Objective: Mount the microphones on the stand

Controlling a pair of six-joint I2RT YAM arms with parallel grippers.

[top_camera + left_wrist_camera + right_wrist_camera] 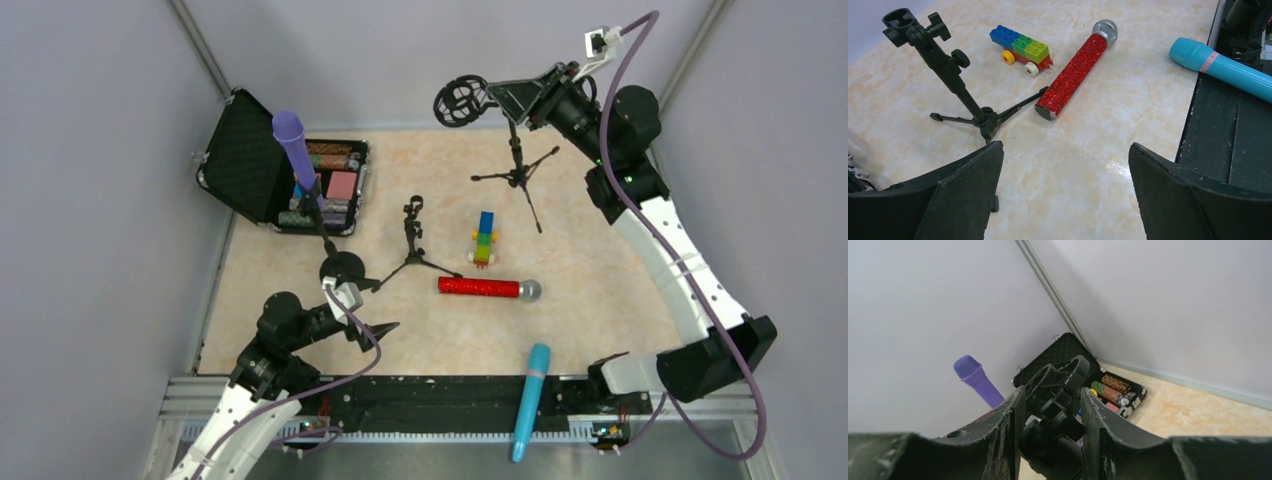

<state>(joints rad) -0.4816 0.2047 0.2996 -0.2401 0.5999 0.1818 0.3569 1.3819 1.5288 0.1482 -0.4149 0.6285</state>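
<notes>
Carrying the red microphone [480, 288], a beige marbled tabletop [600, 320] sits between grey walls [350, 50].

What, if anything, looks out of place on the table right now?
The cyan microphone lies mostly off the marble top, across the black rail at the near edge. A multicoloured block toy also sits among the microphone gear.

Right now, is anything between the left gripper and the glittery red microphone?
Nothing visible. Only bare table lies between the open left gripper and the red microphone. In the wrist view the empty tripod stand sits left of that line, one leg tip close to the microphone's base end. The block toy lies beyond.
</notes>
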